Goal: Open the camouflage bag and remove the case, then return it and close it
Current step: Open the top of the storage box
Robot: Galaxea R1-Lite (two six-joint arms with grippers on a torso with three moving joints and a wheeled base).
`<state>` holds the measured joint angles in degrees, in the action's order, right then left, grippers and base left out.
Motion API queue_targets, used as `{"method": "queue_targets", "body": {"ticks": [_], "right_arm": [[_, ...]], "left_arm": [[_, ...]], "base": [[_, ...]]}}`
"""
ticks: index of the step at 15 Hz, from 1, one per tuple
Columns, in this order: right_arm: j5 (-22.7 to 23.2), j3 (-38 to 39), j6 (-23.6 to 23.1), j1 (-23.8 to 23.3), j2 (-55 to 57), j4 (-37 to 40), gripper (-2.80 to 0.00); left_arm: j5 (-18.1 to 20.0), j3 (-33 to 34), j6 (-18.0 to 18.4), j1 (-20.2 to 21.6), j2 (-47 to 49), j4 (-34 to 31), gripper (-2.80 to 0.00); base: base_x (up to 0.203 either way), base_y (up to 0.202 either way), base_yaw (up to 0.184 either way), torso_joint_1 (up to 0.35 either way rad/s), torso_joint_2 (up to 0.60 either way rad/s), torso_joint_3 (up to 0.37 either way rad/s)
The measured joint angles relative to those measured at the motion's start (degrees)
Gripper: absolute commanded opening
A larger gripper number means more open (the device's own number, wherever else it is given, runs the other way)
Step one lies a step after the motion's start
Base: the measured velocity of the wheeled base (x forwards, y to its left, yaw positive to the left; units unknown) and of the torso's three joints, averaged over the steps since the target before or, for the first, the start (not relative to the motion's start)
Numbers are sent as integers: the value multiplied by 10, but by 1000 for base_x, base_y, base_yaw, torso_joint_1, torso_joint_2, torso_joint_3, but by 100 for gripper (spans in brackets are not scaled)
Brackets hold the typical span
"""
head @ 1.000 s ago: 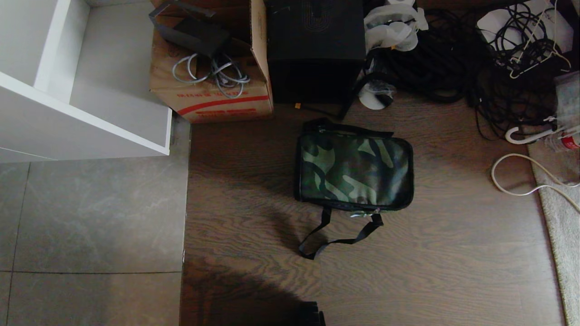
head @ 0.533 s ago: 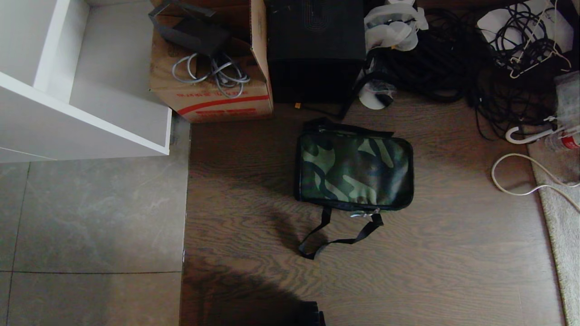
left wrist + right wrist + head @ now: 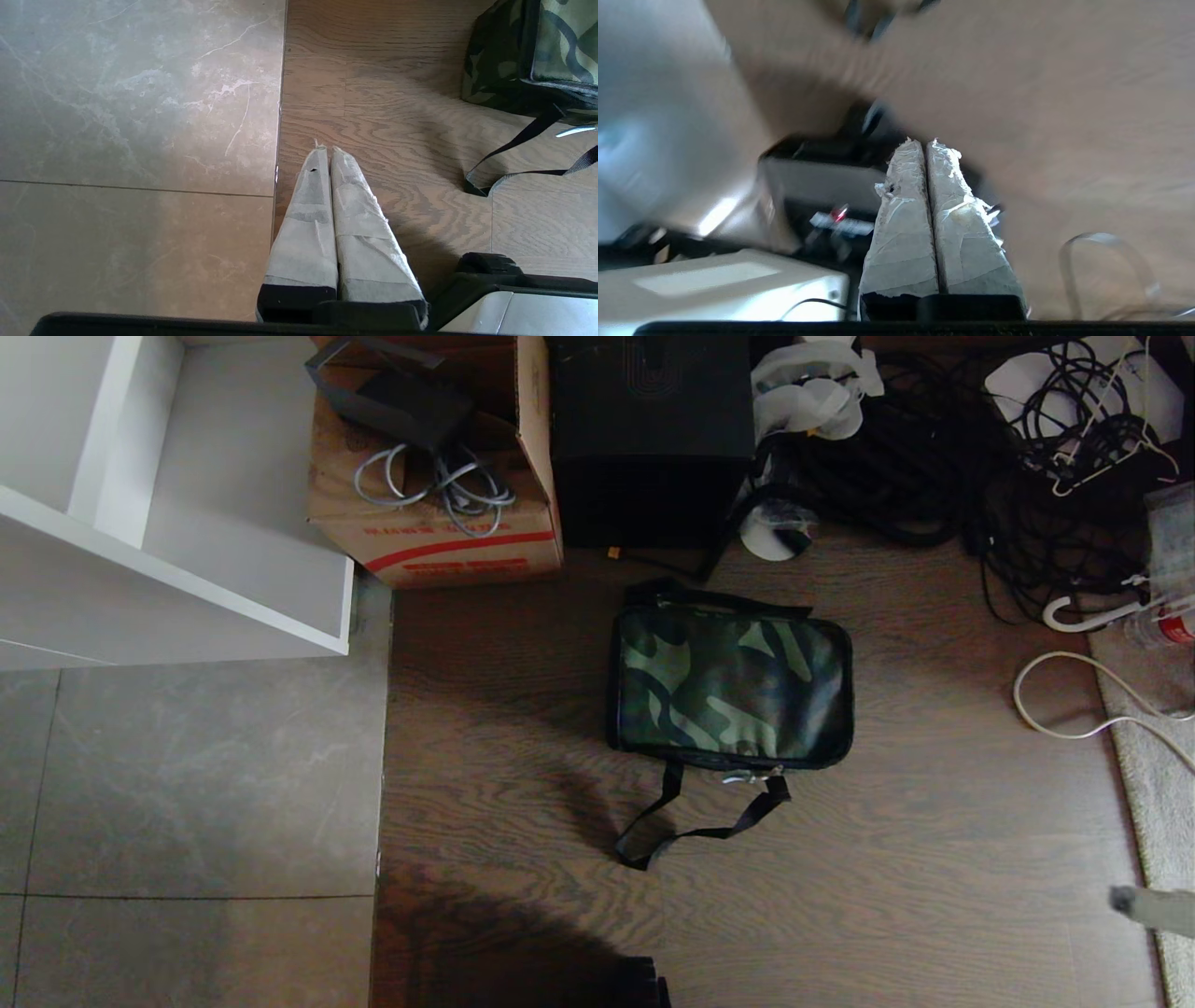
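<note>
The wooden floor (image 3: 934, 821) carries the work area; grey tile (image 3: 187, 784) adjoins it on the robot's left. A white shelf unit (image 3: 168, 504) stands at the far left. Beyond the task item stand a brown cardboard box (image 3: 439, 537) with a red stripe and a plain black box (image 3: 651, 439), with a tangle of black cables (image 3: 934, 457) to the right.

The camouflage bag (image 3: 730, 686) lies flat on the wood, lid zipped shut, its black webbing strap (image 3: 695, 821) looped on the floor at its near side. The case is not visible.

The right gripper (image 3: 1120, 900) enters the head view at the lower right edge, well apart from the bag, which lies ahead and to its left. Its taped fingers (image 3: 901, 224) are pressed together, holding nothing.

The left gripper (image 3: 325, 149) hangs over the seam between tile and wood. Its fingers (image 3: 359, 219) are likewise pressed together and empty. The bag sits ahead and to its right, the strap loop nearer, neither touching.
</note>
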<state>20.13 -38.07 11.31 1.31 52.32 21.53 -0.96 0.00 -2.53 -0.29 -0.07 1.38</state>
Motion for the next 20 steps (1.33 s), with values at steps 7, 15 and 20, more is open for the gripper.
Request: {"method": "queue_targets", "body": {"ticks": [7,15,20], "right_arm": [[-1,26,96,88,421,-363,-280],[-153,17,157,183,645,-754,0],[-195,19,159,201,703,-796,0]], "left_arm": [[0,0,0,0,0,0,-280],[0,0,0,0,0,0,-280],[0,0,0,0,0,0,-280]], "base": [[0,0,0,0,0,0],[0,0,0,0,0,0],[0,0,0,0,0,0]]}}
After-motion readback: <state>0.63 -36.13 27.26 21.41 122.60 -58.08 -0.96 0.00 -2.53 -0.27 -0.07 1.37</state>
